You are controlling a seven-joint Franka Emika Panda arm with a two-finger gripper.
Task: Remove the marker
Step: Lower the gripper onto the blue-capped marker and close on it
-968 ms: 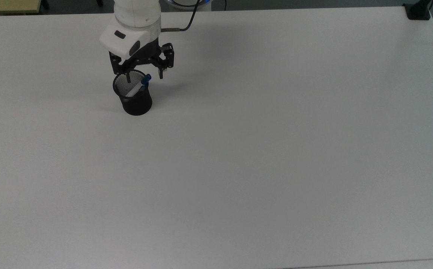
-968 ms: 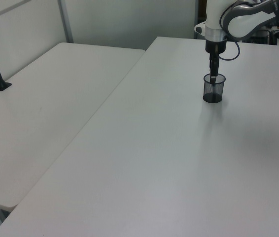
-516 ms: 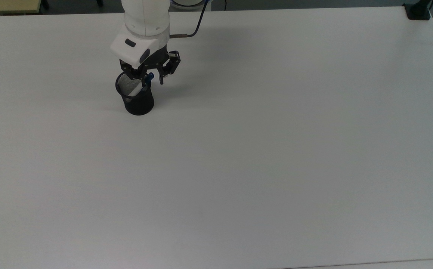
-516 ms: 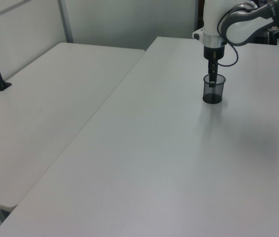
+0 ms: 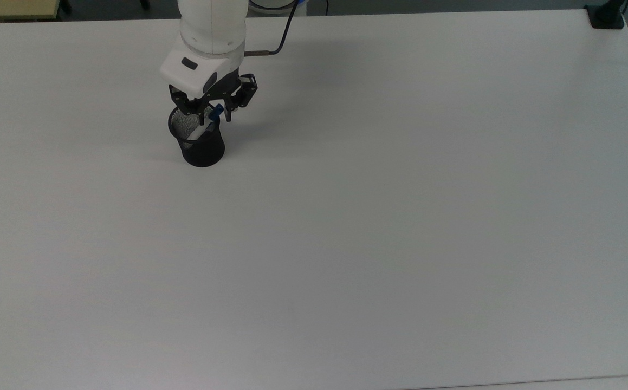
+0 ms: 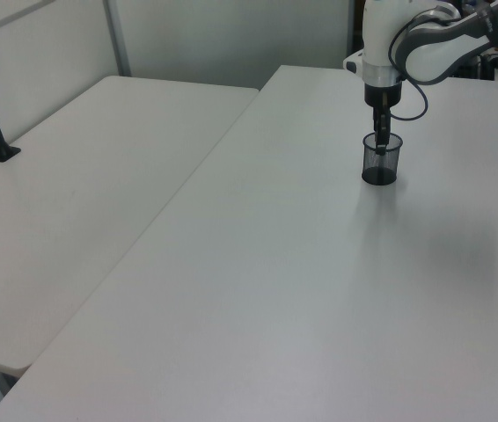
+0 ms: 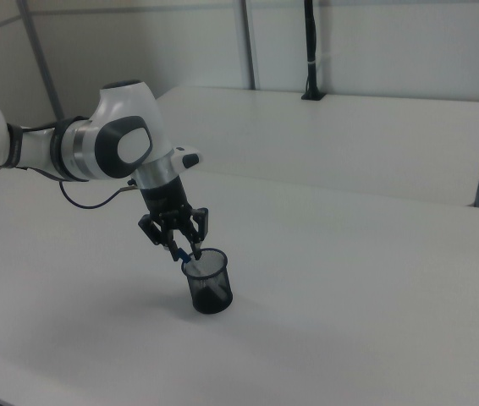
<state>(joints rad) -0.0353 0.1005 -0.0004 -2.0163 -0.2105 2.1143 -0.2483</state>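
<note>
Top view count: one marker (image 5: 206,124), one black mesh cup (image 5: 199,141)
Cup contents: marker, leaning on rim
Gripper (image 5: 212,111): fingers part open around marker's blue cap

Lower part of the slim white-barrelled marker with blue cap (image 5: 205,123) is hidden inside the black wire-mesh cup (image 5: 202,146). The white robot arm (image 5: 212,21) is cut off by the top view's upper edge. In the left view the marker is too small to distinguish.
</note>
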